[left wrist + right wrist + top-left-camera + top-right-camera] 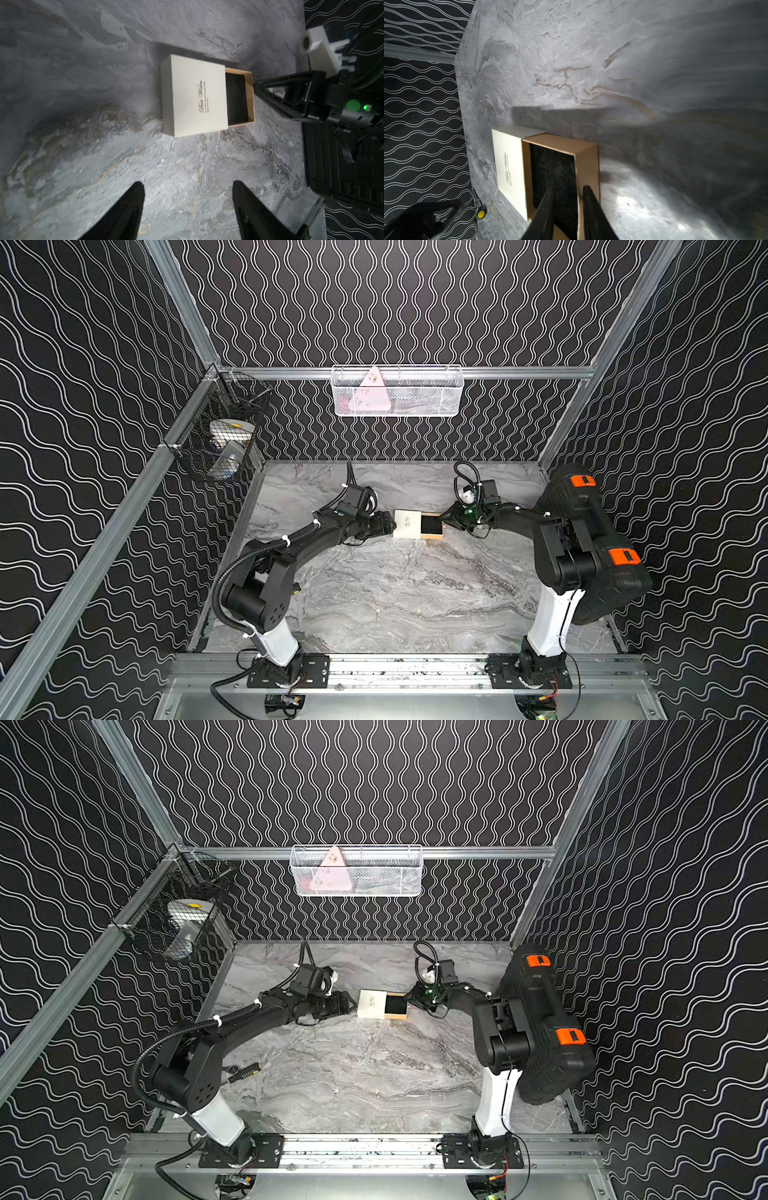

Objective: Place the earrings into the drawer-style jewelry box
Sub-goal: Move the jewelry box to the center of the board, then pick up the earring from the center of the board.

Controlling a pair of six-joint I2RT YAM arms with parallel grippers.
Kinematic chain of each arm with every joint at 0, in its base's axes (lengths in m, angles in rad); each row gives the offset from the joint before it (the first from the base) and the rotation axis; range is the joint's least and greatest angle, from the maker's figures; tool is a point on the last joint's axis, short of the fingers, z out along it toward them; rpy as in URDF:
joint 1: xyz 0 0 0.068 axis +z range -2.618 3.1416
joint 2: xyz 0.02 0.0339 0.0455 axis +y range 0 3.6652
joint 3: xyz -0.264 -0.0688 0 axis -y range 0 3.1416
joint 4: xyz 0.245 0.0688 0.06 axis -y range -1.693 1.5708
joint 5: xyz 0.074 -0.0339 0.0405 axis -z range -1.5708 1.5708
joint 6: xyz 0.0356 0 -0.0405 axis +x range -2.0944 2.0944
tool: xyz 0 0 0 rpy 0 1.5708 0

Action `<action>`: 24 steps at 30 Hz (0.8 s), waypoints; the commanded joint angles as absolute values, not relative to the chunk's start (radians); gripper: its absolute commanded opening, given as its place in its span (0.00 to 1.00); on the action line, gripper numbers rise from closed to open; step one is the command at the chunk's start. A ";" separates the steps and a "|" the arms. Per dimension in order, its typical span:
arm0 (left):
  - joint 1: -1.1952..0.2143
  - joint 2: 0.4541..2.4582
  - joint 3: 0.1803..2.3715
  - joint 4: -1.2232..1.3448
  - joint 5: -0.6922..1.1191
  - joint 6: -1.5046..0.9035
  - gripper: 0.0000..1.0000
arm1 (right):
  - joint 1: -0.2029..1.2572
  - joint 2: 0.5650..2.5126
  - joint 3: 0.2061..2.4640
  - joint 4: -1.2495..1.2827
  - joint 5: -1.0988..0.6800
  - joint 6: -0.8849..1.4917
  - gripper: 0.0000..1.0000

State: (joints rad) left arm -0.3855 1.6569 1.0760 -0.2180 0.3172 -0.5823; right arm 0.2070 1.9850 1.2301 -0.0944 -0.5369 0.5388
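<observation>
Right end effector [569, 187] sits at the open end of the box [409, 524]. Its two fingers stand only a narrow gap apart and straddle the tan front wall of the drawer [588, 166], one finger over the black lining, its mate outside the wall. Some lining shows between the inner finger and the wall, so I take it as slightly open and clamped on nothing, though the outer finger may be brushing the cardboard.

Left end effector [188, 182] faces the closed end of the sleeve [193, 95]. Its fingers are spread wide and empty, near the sleeve but not touching it.

The box lies flat on the desk [395, 593], in the far half, roughly midway between the left and right edges. Its sliding axis runs left to right, on the line between the two end effectors, and the drawer is pulled part-way out toward the right edge. What shows of the lining looks bare.

I cannot pick out the earrings in any view, neither in the drawer nor on the desk.

The coming move turns, I'd say, on that opening. It faces up on the right arm's side, so the right arm is the nearer one for a drop from above, while the left is placed to steady the sleeve. Which arm is nearer the earrings I cannot say.
</observation>
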 commanded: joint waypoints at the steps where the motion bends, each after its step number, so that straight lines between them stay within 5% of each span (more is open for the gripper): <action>1: -0.390 1.582 0.999 -0.244 0.311 -0.603 0.73 | 0.232 2.005 1.260 -0.095 -0.555 0.557 0.26; 13: -0.464 1.340 0.848 -0.321 0.243 -0.578 0.75 | 0.299 1.712 1.099 -0.336 -0.479 0.516 0.26; 24: -0.511 1.174 0.656 -0.195 0.220 -0.549 0.70 | 0.692 1.374 0.795 -0.422 -0.276 0.747 0.23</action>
